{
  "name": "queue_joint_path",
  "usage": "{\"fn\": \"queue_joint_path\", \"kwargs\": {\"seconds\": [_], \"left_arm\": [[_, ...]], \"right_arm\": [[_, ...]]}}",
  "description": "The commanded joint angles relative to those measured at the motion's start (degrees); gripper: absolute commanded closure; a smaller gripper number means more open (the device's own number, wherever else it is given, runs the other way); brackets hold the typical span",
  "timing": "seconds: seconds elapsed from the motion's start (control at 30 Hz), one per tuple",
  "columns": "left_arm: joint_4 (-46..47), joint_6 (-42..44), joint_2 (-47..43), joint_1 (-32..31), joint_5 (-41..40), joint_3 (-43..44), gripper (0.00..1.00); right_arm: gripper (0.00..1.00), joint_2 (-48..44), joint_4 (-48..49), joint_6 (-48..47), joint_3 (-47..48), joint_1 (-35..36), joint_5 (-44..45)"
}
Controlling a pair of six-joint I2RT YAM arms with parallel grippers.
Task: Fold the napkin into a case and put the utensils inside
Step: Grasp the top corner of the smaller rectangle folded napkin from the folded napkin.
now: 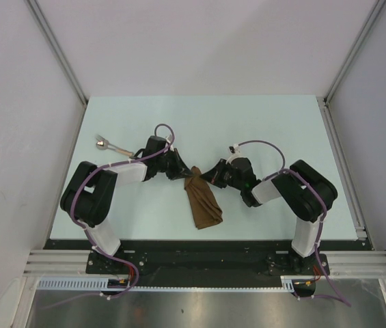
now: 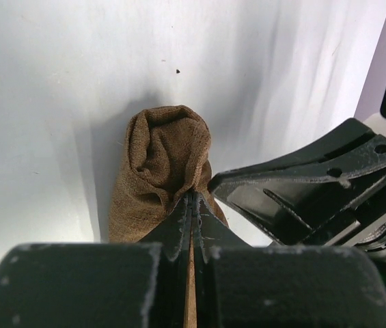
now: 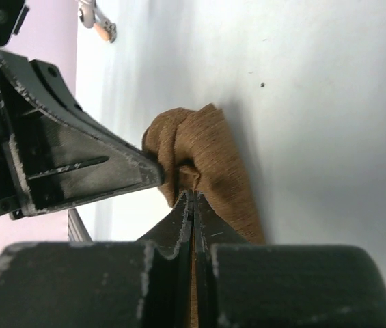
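The folding step looks to be in hand, with loading not yet begun. The napkin (image 1: 203,201) lies near the middle of the table (image 1: 268,130) as a narrow, long brown strip running from the near edge toward the far side. Its far end is bunched and raised where both arms meet. The left gripper (image 2: 191,198) is clenched on that far end from the left, its jaws pressed together with only a thin fold of cloth between them. The right gripper (image 3: 191,198) is clenched on the same end from the right, so the two sets of fingertips sit just beside each other. In the wrist views the cloth beyond the tips curls into a soft rounded hump, which I take to be a mouth being shaped. The utensils (image 1: 107,144) lie well apart at the far left of the table, beyond the left arm, untouched; how many there are I cannot tell. The next move probably calls for settling this end so that an opening stays put. One gripper would then need to let go and reach far left for the cutlery while the other holds the cloth steady.
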Motion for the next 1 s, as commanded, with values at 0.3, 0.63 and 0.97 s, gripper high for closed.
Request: {"fn": "queue_joint_path", "kwargs": {"seconds": [0.3,0.63,0.97], "left_arm": [[0.6,0.8,-1.8,0.2,2.1,1.4,1.00],[0.5,0.9,-1.1,0.1,2.0,1.7,1.00],[0.1,1.1,-1.4,0.2,0.9,1.7,1.00]], "right_arm": [[1.00,6.0,-2.1,-4.0,7.4,-0.5,-1.3],[1.00,8.6,-2.2,-3.8,9.8,1.3,-2.2],[1.00,8.0,-0.2,-2.1,8.3,2.2,-3.4]]}}
